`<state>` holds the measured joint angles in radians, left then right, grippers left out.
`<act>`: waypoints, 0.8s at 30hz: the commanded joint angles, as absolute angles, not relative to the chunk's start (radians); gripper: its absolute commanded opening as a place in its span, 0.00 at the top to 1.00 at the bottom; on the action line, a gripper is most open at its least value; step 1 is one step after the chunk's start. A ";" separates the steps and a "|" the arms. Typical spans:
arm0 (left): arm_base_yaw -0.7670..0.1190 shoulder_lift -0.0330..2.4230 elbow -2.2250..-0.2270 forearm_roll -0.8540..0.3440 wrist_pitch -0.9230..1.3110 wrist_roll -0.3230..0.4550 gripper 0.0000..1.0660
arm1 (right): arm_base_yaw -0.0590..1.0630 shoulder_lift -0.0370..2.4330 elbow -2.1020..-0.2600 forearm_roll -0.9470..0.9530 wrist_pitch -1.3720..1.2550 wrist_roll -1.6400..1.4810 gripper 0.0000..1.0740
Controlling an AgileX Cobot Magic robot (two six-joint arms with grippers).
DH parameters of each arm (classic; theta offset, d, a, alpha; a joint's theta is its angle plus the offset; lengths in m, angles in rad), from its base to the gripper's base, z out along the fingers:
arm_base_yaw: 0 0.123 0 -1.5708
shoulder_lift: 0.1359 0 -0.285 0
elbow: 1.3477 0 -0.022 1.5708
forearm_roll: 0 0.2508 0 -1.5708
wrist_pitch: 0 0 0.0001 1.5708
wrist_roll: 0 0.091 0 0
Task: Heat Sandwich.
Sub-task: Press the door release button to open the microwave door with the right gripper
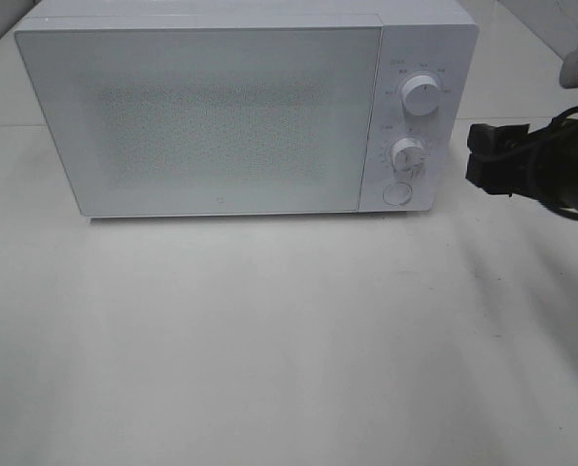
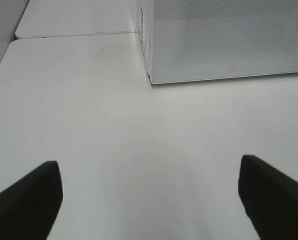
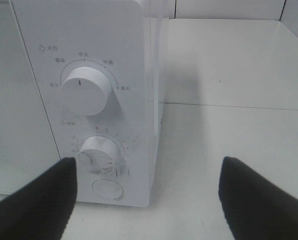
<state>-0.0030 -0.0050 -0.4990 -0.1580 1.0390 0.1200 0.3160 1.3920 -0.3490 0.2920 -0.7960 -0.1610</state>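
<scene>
Microwave (image 1: 201,116) shut; sandwich unseen (likely soft, light: pinch crusts gently). Your right fingers (image 1: 485,136), 3 o'clock of the dial (image 1: 406,152), and left fingers (image 2: 28,200) gape wide, empty.

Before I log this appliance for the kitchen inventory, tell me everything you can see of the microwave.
The microwave is a glossy white box standing upright on the white table, door shut. The door has a speckled frosted window. The panel beside it carries a round white upper knob, a lower knob and a round button below. The open right tool hovers near that panel, touching nothing.
</scene>
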 commanded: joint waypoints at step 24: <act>-0.001 -0.027 -0.495 -0.165 1.036 0.115 0.16 | 0.746 1.725 -0.322 0.701 -1.137 -0.178 0.29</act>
<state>-0.0030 -0.0050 -0.4990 -0.1580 1.0390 0.1200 0.7240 1.7270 -0.3190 0.6790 -1.1230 -0.1780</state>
